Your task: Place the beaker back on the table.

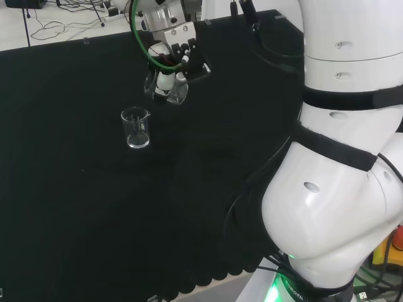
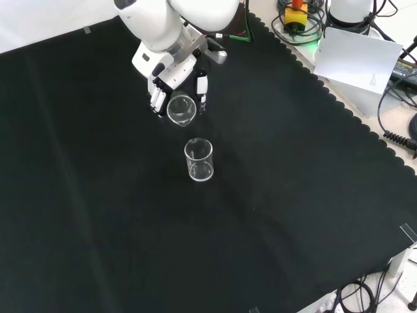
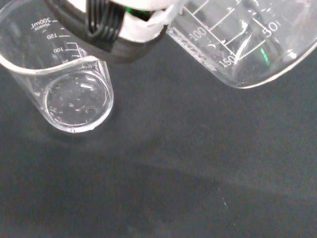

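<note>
The hand [image 1: 169, 74] [image 2: 159, 91] hangs above the black cloth, its fingers curled round a clear glass beaker [image 1: 174, 92] [image 2: 181, 109] [image 3: 242, 44]. That beaker is tilted, its mouth turned toward the front camera, and it is off the cloth. A second clear beaker [image 1: 136, 128] [image 2: 199, 160] [image 3: 69, 89] stands upright on the cloth just in front of the held one in the front view, and to its lower left in the head view. In the wrist view, part of the hand [image 3: 119, 29] hides part of the standing beaker's rim.
The black cloth [image 2: 273, 208] spreads wide on all sides of the two beakers. The arm's white links [image 1: 340, 157] stand at the right of the head view. Cables and a white box [image 2: 355, 62] lie beyond the cloth's scalloped edge at the front view's upper right.
</note>
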### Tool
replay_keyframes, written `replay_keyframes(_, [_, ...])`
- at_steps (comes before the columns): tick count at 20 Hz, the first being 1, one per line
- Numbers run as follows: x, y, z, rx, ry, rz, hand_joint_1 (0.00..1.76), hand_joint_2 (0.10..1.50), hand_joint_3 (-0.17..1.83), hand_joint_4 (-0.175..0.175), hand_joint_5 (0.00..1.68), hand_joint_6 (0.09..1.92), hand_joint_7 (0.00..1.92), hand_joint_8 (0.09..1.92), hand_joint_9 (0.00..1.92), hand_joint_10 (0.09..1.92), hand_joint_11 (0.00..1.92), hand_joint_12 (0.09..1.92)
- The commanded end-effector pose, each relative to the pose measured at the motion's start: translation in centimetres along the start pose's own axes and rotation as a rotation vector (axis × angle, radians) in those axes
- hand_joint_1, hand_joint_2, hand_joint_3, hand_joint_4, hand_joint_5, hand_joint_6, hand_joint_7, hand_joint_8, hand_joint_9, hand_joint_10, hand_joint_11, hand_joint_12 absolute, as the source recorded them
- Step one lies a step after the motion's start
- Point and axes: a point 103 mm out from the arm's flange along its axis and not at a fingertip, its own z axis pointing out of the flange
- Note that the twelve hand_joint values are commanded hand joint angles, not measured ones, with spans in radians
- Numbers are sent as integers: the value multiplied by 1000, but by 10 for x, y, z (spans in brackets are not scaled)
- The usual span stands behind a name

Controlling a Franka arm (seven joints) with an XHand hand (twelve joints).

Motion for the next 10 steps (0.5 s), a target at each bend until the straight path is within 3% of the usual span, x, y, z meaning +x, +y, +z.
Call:
replay_keyframes(1, [-13,1,7,-52,73,-18,1413,1072,-175,-155,1072,855,1206,796,1353,464,963,911])
replay_keyframes(10, [-32,12,39,-104,251,-38,1413,1073,-175,-153,1069,861,1204,797,1352,465,959,916])
